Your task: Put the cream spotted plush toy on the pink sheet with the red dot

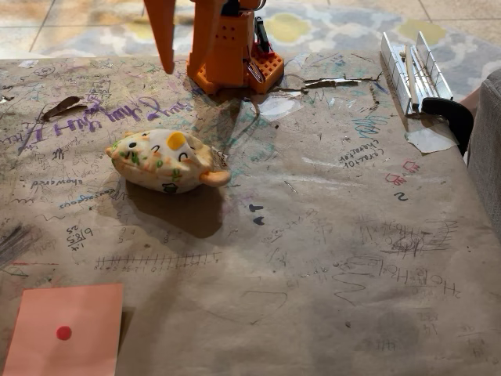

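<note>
The cream spotted plush toy (166, 162) is left ungrasped, well apart from the pink sheet with the red dot (66, 329) — the gripper (163, 35) is raised above the toy, its finger spread not discernible.

Fixed view: front of table (329, 258), angled down (close), facing arm base (231, 55).

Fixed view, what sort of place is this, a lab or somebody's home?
Probably a home: brown paper covered in childlike scribbles lines the table, a patterned rug lies on tiled floor behind, and a cream spotted plush toy sits there.
</note>
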Controlling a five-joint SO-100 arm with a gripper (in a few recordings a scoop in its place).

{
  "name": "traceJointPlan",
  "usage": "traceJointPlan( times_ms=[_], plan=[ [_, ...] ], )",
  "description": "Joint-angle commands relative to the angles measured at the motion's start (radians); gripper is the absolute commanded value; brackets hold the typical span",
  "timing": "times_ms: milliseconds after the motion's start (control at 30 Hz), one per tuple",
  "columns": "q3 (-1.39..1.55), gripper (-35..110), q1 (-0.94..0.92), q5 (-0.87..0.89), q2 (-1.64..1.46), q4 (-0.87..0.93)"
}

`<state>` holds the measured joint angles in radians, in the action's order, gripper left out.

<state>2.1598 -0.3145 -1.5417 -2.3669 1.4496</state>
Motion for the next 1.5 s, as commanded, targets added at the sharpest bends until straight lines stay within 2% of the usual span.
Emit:
traceJointPlan(
  times_ms=[0,100,300,433,567,667,767,867,1167,1333,1467],
  plan=[
    [-0.071,10,-0.087,-0.124,0.184,-0.009],
    [-0.023,13,-0.117,-0.127,0.311,-0.123],
    [0.166,17,-0.141,-0.172,0.342,-0.328],
    [0.195,20,-0.13,-0.158,0.396,-0.393],
    [0.222,22,-0.118,-0.11,0.503,-0.569],
    [0.21,33,-0.112,-0.133,0.569,-0.598],
    [0.192,22,-0.107,-0.114,0.588,-0.603],
    [0.198,0,-0.1,-0.04,0.581,-0.627],
    [0.279,0,-0.095,0.083,0.488,-0.719],
    [0.29,0,-0.052,0.244,0.227,-0.69],
    [0.064,0,-0.006,0.456,0.006,-0.6]
  ],
)
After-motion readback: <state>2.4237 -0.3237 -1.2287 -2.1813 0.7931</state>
